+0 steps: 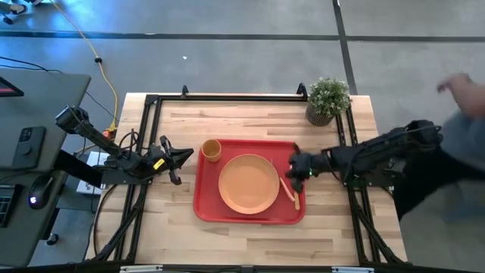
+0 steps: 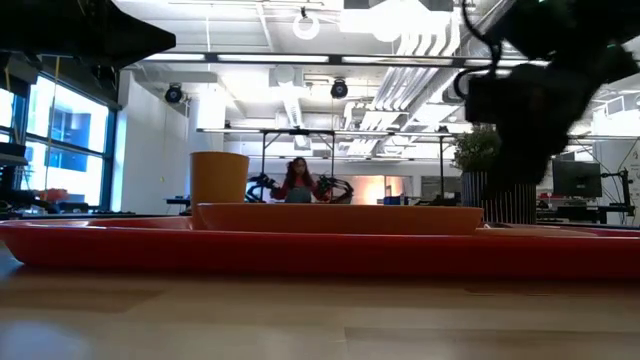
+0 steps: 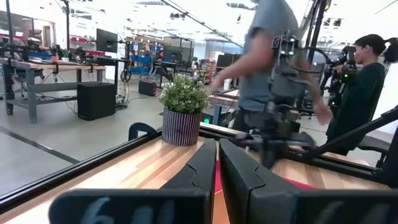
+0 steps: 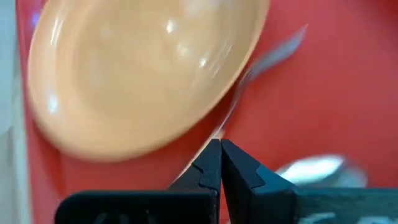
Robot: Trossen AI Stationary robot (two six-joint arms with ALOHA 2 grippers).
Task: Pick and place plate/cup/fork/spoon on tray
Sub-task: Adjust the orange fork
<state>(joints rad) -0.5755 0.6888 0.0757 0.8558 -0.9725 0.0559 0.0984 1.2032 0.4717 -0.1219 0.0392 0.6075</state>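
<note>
The red tray (image 1: 203,206) lies at the table's middle. The orange plate (image 1: 248,183) rests flat on it, and the cup (image 1: 211,150) stands upright in its far left corner. The fork (image 4: 278,51) and the spoon (image 4: 311,168) lie on the tray beside the plate's right rim; their orange handles show in the high view (image 1: 291,191). My right gripper (image 4: 219,144) is shut and empty, raised over the tray's right part (image 1: 294,168). My left gripper (image 1: 184,155) is shut and empty, just left of the tray.
A potted plant (image 1: 327,100) stands at the table's far right corner. A person (image 1: 462,114) moves beside the table's right edge, behind my right arm. Bare wood lies near and far of the tray. A black frame runs along the table's edges.
</note>
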